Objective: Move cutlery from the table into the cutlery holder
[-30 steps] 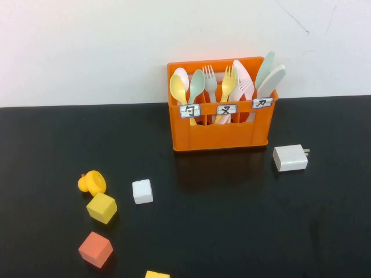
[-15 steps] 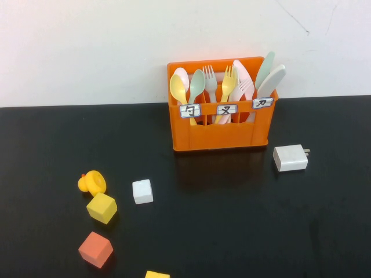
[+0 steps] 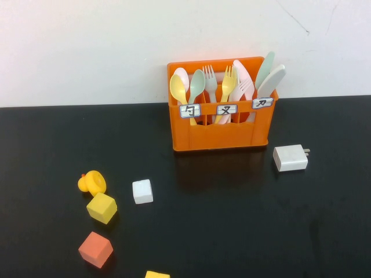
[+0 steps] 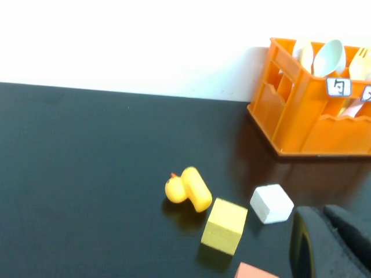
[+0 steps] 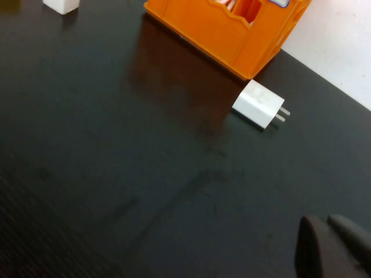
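Observation:
The orange cutlery holder (image 3: 220, 130) stands at the back of the black table (image 3: 232, 220). Pastel cutlery stands upright in its compartments, including a yellow spoon (image 3: 178, 88), a grey-green spoon (image 3: 209, 78) and a pale pink fork (image 3: 243, 90). No cutlery lies on the table. The holder also shows in the left wrist view (image 4: 307, 121) and the right wrist view (image 5: 220, 29). Neither arm shows in the high view. My left gripper (image 4: 320, 213) is shut and empty high above the table. My right gripper (image 5: 324, 220) is shut and empty above bare table.
A white charger block (image 3: 290, 157) lies right of the holder. At the front left are a yellow duck (image 3: 91, 182), a white cube (image 3: 142, 191), a yellow cube (image 3: 101, 208), an orange-red cube (image 3: 95, 249) and another yellow cube (image 3: 156, 274) at the frame edge.

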